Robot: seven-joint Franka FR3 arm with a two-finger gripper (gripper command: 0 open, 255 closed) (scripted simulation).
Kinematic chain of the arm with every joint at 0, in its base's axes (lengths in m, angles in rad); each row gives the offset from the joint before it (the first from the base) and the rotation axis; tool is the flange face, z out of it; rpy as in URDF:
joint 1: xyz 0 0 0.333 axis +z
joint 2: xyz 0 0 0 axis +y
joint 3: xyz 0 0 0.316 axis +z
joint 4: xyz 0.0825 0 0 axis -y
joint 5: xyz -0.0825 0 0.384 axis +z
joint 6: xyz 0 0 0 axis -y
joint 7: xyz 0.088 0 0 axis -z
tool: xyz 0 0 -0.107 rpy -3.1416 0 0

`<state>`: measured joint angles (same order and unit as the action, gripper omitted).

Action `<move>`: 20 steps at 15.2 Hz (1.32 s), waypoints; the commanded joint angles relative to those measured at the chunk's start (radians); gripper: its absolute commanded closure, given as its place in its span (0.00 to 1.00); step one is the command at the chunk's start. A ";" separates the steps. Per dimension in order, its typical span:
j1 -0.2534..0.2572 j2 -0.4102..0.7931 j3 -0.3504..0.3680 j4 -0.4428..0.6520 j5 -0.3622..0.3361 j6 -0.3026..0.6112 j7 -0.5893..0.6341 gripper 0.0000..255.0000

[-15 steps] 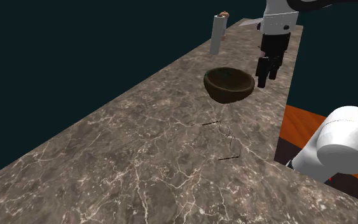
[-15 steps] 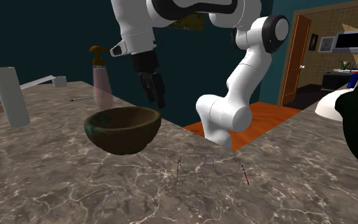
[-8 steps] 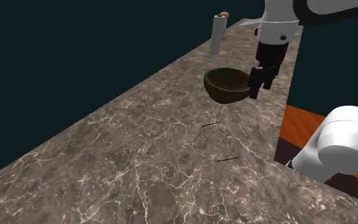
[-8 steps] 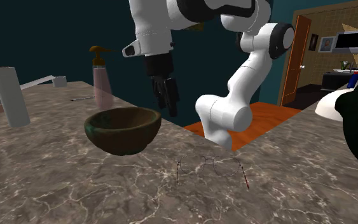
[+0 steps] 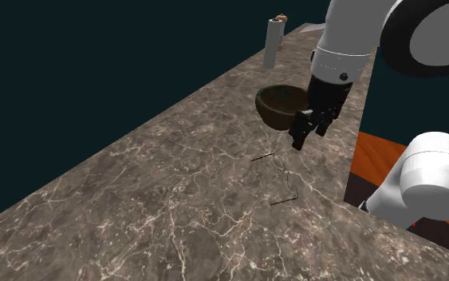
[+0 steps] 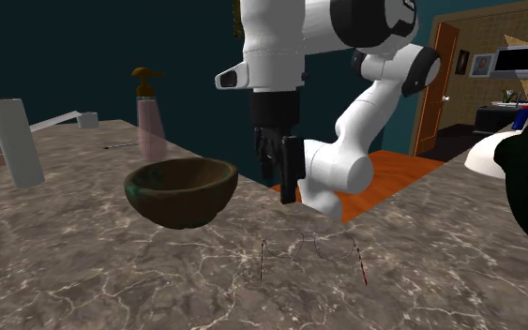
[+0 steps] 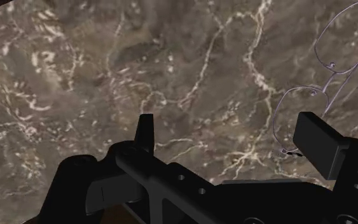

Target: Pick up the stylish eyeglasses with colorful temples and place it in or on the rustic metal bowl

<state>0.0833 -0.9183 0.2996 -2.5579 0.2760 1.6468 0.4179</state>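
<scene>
1. The gripper is spread wide and holds nothing. Bare countertop shows between its fingers.
2. The eyeglasses lie flat on the countertop below the hand. They sit off toward one finger rather than centred in the gap, and nothing touches them.
3. They look very light and easily bent: thin wire rims, clear lenses and slim temples opened out. They sit so low on the stone that the fingers would likely have to come almost down to the surface.
4. I judge the bridge or the rim between the lenses the safest place to hold. A temple would likely flex or slip away.
5. The bowl, dark and rough-looking, stands just beside the hand and past the glasses.
6. The surface is a brown veined marble countertop, hard and probably slick.
7. Farther from the hand stand a pink pump bottle and a white cylinder. Behind the arm are a dark teal wall, an orange floor and a doorway.
</scene>
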 commanded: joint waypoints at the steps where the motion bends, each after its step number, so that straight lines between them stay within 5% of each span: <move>1: 0.010 0.002 0.064 -0.006 0.038 0.046 0.067 0.00; 5: 0.015 0.038 0.201 0.014 0.099 0.138 0.199 0.00; 13: 0.023 0.054 0.242 -0.073 0.132 0.243 0.195 0.00; 20: 0.023 0.054 0.242 -0.073 0.132 0.243 0.195 0.00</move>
<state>0.1064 -0.8638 0.5417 -2.6311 0.4079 1.8899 0.6126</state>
